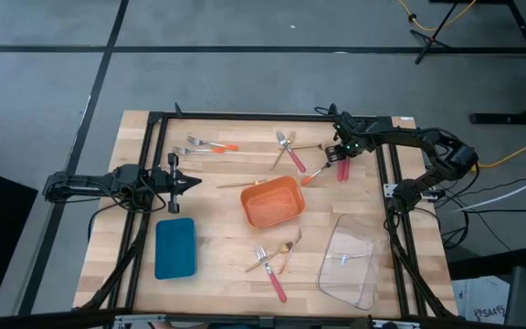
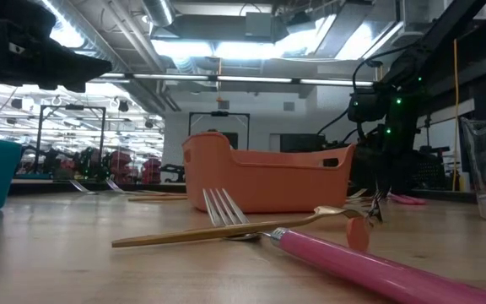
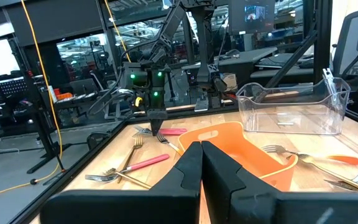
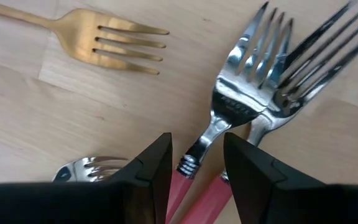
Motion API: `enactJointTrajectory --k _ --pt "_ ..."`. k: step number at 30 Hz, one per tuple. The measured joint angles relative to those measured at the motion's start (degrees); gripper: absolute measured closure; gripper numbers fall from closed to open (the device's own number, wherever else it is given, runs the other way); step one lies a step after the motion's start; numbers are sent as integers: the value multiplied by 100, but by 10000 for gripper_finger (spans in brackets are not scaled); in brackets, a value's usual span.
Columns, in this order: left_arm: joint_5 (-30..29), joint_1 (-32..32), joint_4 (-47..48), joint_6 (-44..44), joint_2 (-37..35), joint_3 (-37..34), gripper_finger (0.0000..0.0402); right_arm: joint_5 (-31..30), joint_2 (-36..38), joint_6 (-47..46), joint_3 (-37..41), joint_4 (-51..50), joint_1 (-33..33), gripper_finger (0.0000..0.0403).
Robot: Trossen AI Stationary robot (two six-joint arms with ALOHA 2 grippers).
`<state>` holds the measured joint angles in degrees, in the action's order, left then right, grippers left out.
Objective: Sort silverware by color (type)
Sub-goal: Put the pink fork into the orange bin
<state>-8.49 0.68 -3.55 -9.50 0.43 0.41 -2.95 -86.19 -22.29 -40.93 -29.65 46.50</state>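
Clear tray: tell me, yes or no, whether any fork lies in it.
No. In the high view no fork lies inside the clear tray.

The left arm is stretched low across the table's left side, its forearm level and its left gripper (image 1: 193, 182) pointed toward the table's middle, with the fingers (image 3: 185, 171) pressed together tip to tip and nothing seen between them. The right arm is folded at the elbow over the table's far right corner, its wrist turned steeply downward so that the right gripper (image 1: 341, 153) is aimed at the tabletop. Its two dark fingers (image 4: 157, 163) are held apart with a clear gap between them, close above the surface.
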Motion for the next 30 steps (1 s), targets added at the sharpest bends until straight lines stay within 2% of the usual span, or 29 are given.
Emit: enactJointTrajectory --k 20,24,30 --pt "-20 -2 1 -1 0 1 401 11 -182 27 199 297 -52 271" --pt "-44 0 0 -2 0 0 401 54 -182 26 201 341 -47 291" --pt "-45 -1 2 -2 0 -1 401 59 -190 24 203 379 -40 344"
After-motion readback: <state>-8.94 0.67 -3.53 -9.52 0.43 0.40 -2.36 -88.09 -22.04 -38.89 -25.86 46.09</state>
